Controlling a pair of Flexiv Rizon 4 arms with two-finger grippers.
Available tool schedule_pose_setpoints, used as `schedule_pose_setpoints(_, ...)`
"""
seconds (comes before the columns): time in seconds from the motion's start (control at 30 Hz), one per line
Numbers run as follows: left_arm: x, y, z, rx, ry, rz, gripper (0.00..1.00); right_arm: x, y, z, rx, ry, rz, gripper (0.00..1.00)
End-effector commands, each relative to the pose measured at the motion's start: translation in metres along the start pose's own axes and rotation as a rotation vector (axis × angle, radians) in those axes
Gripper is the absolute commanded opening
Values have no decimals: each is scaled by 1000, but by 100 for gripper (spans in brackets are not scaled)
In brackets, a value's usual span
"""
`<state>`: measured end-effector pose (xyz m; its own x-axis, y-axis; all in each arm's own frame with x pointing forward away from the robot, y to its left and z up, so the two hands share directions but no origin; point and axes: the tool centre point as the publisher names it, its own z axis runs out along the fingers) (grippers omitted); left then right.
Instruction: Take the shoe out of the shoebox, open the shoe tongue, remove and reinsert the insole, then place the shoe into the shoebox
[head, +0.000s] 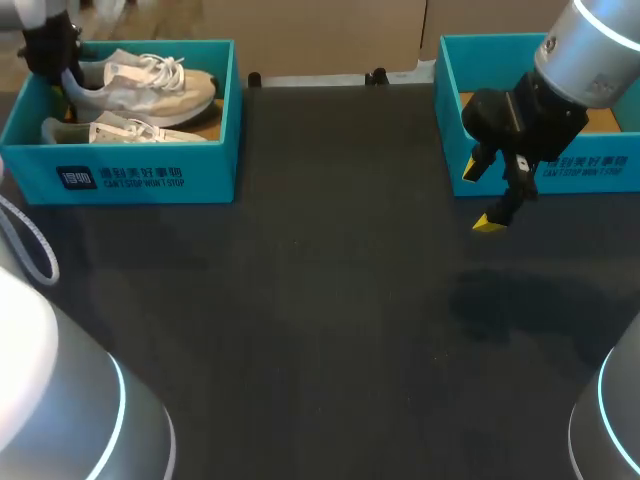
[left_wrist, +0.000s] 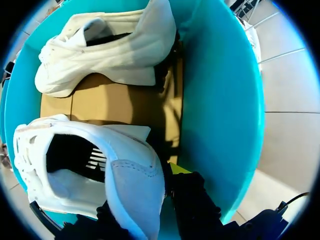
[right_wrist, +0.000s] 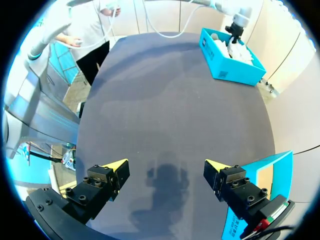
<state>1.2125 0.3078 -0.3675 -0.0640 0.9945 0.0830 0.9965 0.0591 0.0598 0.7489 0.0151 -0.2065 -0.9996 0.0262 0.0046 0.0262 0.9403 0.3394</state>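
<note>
Left gripper (left_wrist: 142, 192) clenched on sneaker (left_wrist: 127, 175) heel: set it down in the shoebox (left_wrist: 220, 110) and release; right gripper (right_wrist: 165, 170) hangs spread.

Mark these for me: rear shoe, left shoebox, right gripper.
rear shoe (head: 150, 88): head view, on its side panel at mid-shoe.
left shoebox (head: 120, 178): head view, on its front wall.
right gripper (right_wrist: 165, 166): right wrist view, midway between its two open yellow tips.
</note>
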Motion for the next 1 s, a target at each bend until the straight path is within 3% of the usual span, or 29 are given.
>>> schedule_pose_setpoints(0.03,1,11,9,17,7,-2,0,0,0,1,2,-1,0,100)
schedule_pose_setpoints(0.43,1,11,27,64,44,-2,0,0,0,1,2,-1,0,100)
schedule_pose_setpoints(0.47,0,11,27,69,44,-1,7,0,0,1,2,-1,0,100)
schedule_pose_setpoints(0.57,-1,9,26,85,39,10,45,0,0,1,2,-1,0,100)
schedule_pose_setpoints(0.6,-1,9,25,83,39,10,49,0,0,1,2,-1,0,100)
schedule_pose_setpoints(0.63,-1,8,24,82,39,9,69,0,0,1,2,-1,0,100)
schedule_pose_setpoints(0.7,-1,7,20,83,37,11,94,0,0,1,2,-1,0,100)
schedule_pose_setpoints(0.73,0,6,18,86,30,14,100,0,0,1,2,-1,0,100)
schedule_pose_setpoints(1.0,-5,-2,-3,90,-5,29,100,0,0,1,2,-1,0,100)
